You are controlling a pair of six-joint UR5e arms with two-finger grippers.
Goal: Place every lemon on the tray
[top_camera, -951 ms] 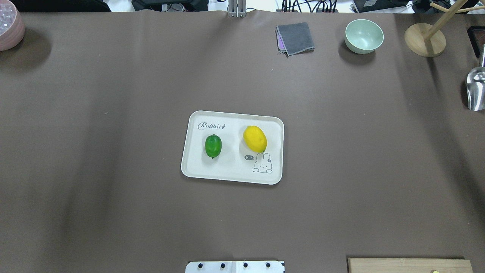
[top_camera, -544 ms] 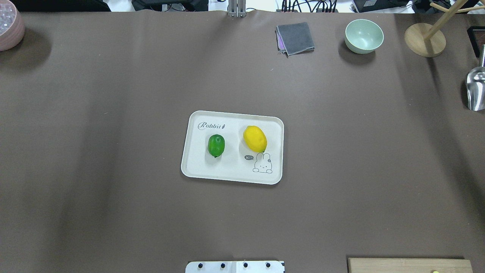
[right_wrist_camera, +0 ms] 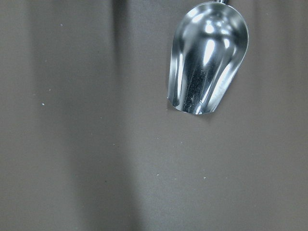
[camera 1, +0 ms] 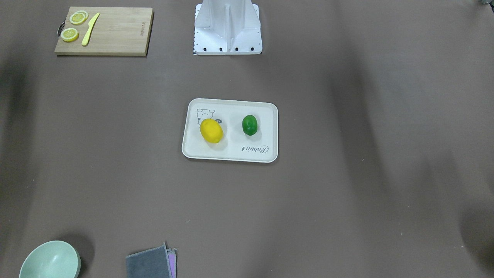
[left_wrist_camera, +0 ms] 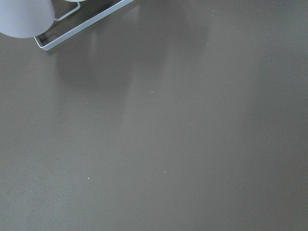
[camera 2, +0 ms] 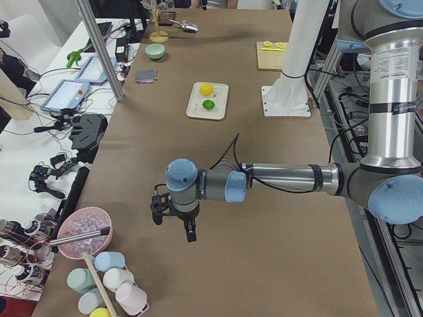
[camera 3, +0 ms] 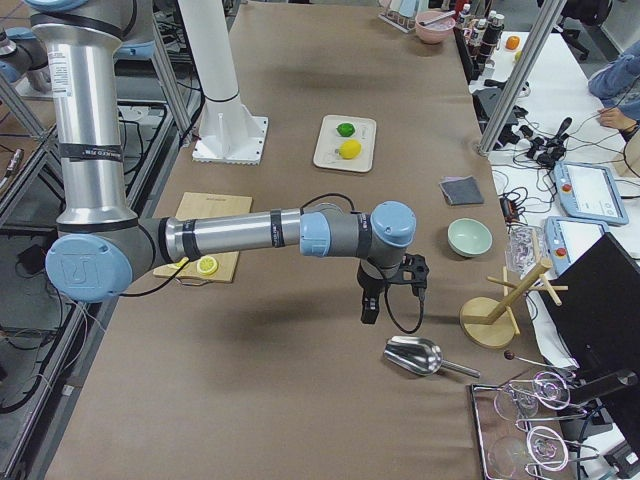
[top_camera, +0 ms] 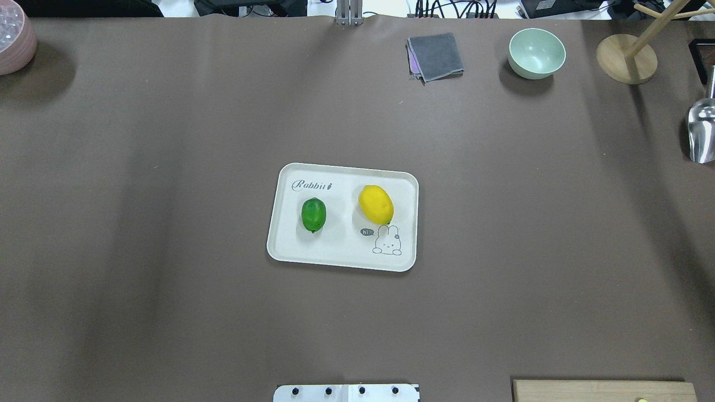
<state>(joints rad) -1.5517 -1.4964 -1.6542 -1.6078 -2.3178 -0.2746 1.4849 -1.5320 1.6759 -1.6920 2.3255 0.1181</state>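
Observation:
The cream-white tray [top_camera: 342,257] lies at the table's middle. The yellow lemon [top_camera: 376,204] rests on its right half, by the rabbit drawing. The green lemon [top_camera: 313,214] rests on its left half under the "Rabbit" print. Both also show in the front-facing view, the yellow lemon [camera 1: 211,131] and the green lemon [camera 1: 249,125] on the tray [camera 1: 231,154]. My left gripper [camera 2: 173,221] hangs over bare table far from the tray, near a pink bowl; I cannot tell whether it is open. My right gripper [camera 3: 390,300] hangs above the table near a metal scoop; I cannot tell its state either.
A wooden cutting board [camera 1: 112,36] with lemon slices [camera 1: 70,34] and a yellow knife [camera 1: 90,28] lies near the robot base. A mint bowl [top_camera: 536,53], a grey cloth [top_camera: 435,56], a wooden stand [top_camera: 625,58] and a metal scoop [top_camera: 701,134] line the far right. A pink bowl [top_camera: 14,42] stands far left.
The green lemon rocked slightly to the right on the tray and back again. The yellow lemon and the tray have not moved.

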